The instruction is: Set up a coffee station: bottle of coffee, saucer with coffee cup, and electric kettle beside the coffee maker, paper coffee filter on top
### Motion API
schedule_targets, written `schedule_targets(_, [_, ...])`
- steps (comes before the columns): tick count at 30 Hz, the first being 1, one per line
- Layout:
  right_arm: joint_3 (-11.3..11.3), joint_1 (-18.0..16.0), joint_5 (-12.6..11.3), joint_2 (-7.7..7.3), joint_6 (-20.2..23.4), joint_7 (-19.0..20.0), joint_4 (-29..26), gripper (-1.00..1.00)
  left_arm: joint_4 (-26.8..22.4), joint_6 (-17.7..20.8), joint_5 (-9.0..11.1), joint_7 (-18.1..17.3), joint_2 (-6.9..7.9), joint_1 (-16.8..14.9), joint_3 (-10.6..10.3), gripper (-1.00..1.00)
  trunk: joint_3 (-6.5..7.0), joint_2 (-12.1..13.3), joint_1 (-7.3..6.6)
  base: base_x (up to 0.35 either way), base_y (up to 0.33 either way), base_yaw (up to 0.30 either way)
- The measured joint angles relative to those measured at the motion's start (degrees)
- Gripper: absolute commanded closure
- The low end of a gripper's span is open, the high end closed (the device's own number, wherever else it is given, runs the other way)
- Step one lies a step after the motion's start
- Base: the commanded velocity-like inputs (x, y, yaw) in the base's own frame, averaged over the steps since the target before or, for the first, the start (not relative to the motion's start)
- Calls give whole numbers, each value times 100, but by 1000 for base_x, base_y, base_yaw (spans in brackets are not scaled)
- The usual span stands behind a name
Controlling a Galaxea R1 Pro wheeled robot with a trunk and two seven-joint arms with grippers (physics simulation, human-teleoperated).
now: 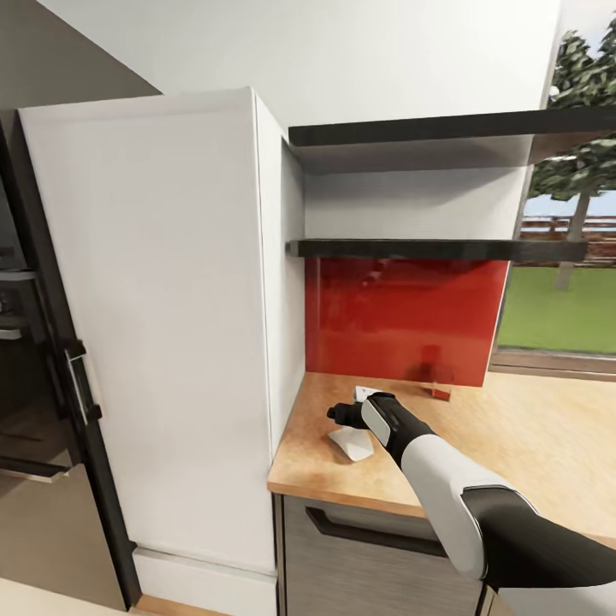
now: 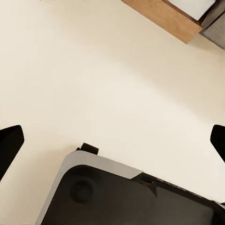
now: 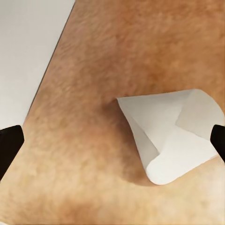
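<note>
White paper is your target: the paper coffee filter point(image 3: 171, 133) lies flat on the countertop point(image 1: 530, 436) near the tall white cabinet point(image 1: 162, 325), under your right gripper point(image 1: 349, 417). Your right jaws are spread wide, and in the right wrist view the filter sits off-centre toward one fingertip, its open mouth facing away from the cabinet. Shift across before you descend; the left gripper point(image 2: 112, 140), also spread, hangs over the floor.
</note>
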Motion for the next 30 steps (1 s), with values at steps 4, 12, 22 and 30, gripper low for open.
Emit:
schedule_targets(4, [-4,0,0,0,-3,0,1,-100,0,-10,0,0,0,-2,0,-100,0,0,1,17,1,0])
schedule_targets(12, [-97,0,0,-1,-13,0,26,-100,-3,3,-1,0,-14,-1,-7,-100,-107,-239,132,1,0,0])
schedule_targets(22, [-154,0,2,-1,-135,0,220,-100,-4,9,-8,0,-16,1,-9,-100,-287,-641,352,0,0,0])
schedule_targets(30, [-163,0,5,-1,-144,0,229,-100,-2,1,-3,0,-9,-1,-7,-100,-378,-844,462,0,0,0])
